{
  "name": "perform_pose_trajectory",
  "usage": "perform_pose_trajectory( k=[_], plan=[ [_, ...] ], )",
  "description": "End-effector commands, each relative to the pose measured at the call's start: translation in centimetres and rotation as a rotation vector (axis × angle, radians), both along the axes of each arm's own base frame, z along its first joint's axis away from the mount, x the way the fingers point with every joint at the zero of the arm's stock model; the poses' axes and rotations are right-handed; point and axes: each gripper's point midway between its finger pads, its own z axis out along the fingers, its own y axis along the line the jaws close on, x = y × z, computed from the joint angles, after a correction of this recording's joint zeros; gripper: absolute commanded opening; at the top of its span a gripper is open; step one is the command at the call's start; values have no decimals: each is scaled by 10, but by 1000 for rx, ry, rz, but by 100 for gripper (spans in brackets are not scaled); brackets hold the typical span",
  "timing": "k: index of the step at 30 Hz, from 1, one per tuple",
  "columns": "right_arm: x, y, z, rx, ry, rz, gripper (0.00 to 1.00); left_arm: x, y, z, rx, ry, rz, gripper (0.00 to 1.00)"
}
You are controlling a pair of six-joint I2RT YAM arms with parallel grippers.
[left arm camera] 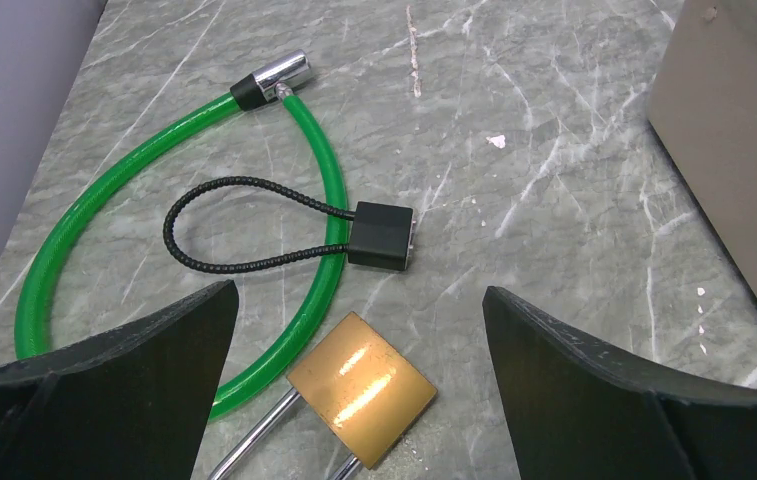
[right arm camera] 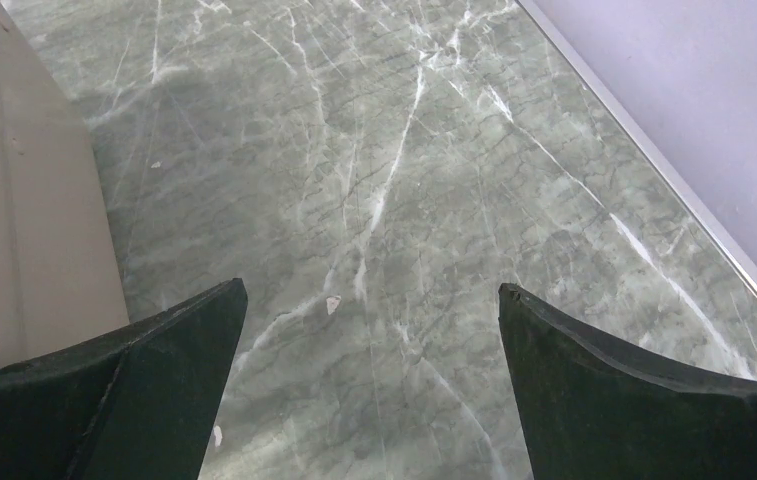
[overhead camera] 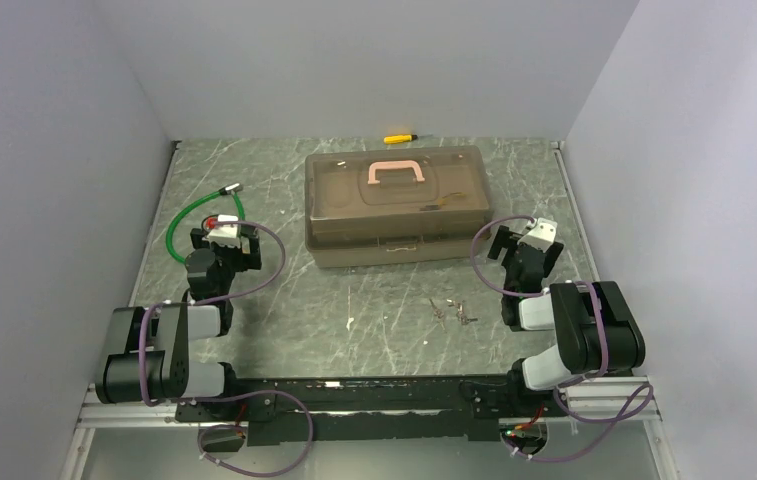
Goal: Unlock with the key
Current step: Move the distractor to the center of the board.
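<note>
The left gripper [left arm camera: 359,292] is seen spread wide over the marbled table [overhead camera: 354,300], and nothing is gripped between its dark fingers [left arm camera: 144,375]. Just below it a brass padlock [left arm camera: 361,388] is found lying flat, its silver shackle pointed toward the near edge of the wrist view. Just beyond the padlock a black cable lock [left arm camera: 381,236] is laid, its thin loop crossing a green cable lock [left arm camera: 104,200] that is curled on the left side. The right gripper [right arm camera: 372,288] is likewise held wide open, with only bare table framed between its fingers and the brown tool box [overhead camera: 394,205] caught at its left. The key [overhead camera: 451,312] is spotted in its little bunch on the table in front of the box, between the two arms and nearer the right one, touched by neither gripper. A yellow screwdriver [overhead camera: 401,137] is left lying behind the box, by the back wall.
</note>
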Motion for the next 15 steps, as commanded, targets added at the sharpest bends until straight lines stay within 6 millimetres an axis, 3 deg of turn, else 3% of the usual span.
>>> perform_pose_trajectory(
  k=[1,9,11,15],
  plan=[
    [11,-3,26,-1,-95,-14,100,9,1,24,-7,-81,10,99],
    [11,-3,26,-1,-98,-16,100,10,0,24,-6,-79,4,99],
    [10,-6,28,-2,-104,-35,100,13,-7,32,-3,-74,-58,99],
    [9,-7,30,4,-113,-45,100,35,-16,41,1,191,-140,99]
  ],
)
